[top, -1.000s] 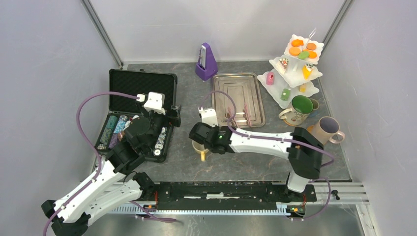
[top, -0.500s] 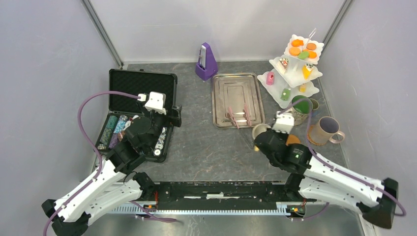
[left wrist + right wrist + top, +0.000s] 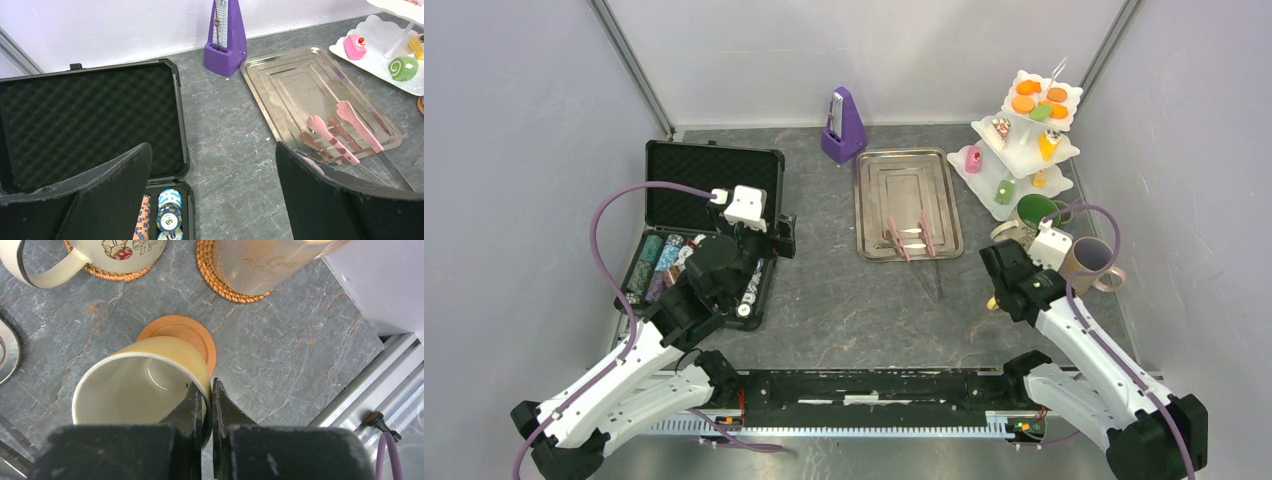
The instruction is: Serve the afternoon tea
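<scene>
Right gripper [image 3: 208, 391] — tight on yellow mug [image 3: 125, 390]

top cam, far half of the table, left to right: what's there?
open black case → purple metronome → steel tray → white three-tier stand

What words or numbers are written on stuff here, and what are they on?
"Co..." on the mauve mug, gold script, the rest blurred and cut off.
"10", it seems, on a poker chip at the picture's edge.
The metronome scale: too small to read.
The cartoon mug: picture only, no words.
The yellow mug: no writing shows.
</scene>
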Controlling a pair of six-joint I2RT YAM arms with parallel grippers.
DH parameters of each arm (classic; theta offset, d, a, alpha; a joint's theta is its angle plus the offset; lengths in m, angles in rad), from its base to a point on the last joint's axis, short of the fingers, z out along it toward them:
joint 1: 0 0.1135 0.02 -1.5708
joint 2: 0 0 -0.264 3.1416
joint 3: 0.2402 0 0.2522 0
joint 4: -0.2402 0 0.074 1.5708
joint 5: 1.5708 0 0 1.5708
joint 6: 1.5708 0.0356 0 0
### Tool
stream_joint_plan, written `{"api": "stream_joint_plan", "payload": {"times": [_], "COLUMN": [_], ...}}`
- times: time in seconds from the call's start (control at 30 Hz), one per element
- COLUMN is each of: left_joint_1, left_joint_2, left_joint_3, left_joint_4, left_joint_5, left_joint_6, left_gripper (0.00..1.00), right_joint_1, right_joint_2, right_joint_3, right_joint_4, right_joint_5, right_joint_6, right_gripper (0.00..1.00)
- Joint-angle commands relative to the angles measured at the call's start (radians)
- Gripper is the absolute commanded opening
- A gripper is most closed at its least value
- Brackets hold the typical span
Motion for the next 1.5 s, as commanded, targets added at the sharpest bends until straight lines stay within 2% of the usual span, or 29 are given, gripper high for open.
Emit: {"api": "stream_joint_plan", "payload": {"times": [0.0, 0.37, 0.73, 0.8, 0.93, 1.07, 1.1, 1.13, 1.2, 1.3, 1.47], "left_joint_1": [-0.003, -0.003, -0.003, -0.003, -0.003, -0.003, -0.003, -0.003, -0.003, -0.003, -0.002], "left_joint_2": [-0.005, -0.001, 0.001, 0.001, 0.003, 0.008, 0.008, 0.01, 0.013, 0.01, 0.016], "left_joint_3": [0.005, 0.007, 0.008, 0.009, 0.008, 0.011, 0.012, 0.012, 0.025, 0.09, 0.359], "left_joint_4": [0.024, 0.025, 0.022, 0.021, 0.021, 0.021, 0.022, 0.022, 0.015, -0.031, -0.181], "left_joint_5": [-0.008, 0.006, 0.015, 0.015, 0.016, 0.015, 0.015, 0.014, 0.009, 0.01, 0.04], "left_joint_6": [-0.002, -0.006, -0.01, -0.011, -0.012, -0.012, -0.011, -0.011, -0.016, -0.046, -0.055], "left_gripper": [0.99, 0.99, 0.99, 0.99, 0.99, 0.99, 0.99, 0.99, 0.99, 1.0, 1.0], "right_joint_1": [-0.078, -0.283, -0.326, -0.331, -0.331, -0.332, -0.331, -0.331, -0.331, -0.331, -0.332], "right_joint_2": [-0.012, -0.043, -0.026, -0.02, -0.027, -0.067, -0.08, -0.096, -0.122, -0.133, -0.102], "right_joint_3": [0.103, 0.023, -0.031, -0.033, 0.0, 0.07, 0.087, 0.108, 0.151, 0.258, 0.522], "right_joint_4": [0.072, 0.202, 0.22, 0.217, 0.205, 0.182, 0.175, 0.172, 0.187, 0.2, 0.184], "right_joint_5": [-0.043, -0.254, -0.252, -0.258, -0.268, -0.272, -0.278, -0.288, -0.339, -0.449, -0.625], "right_joint_6": [-0.04, -0.169, -0.177, -0.175, -0.209, -0.275, -0.287, -0.306, -0.388, -0.534, -0.706], "right_gripper": [0.0, 0.0, 0.01, 0.1, 0.37, 0.79, 0.87, 0.92, 0.98, 0.98, 0.98]}}
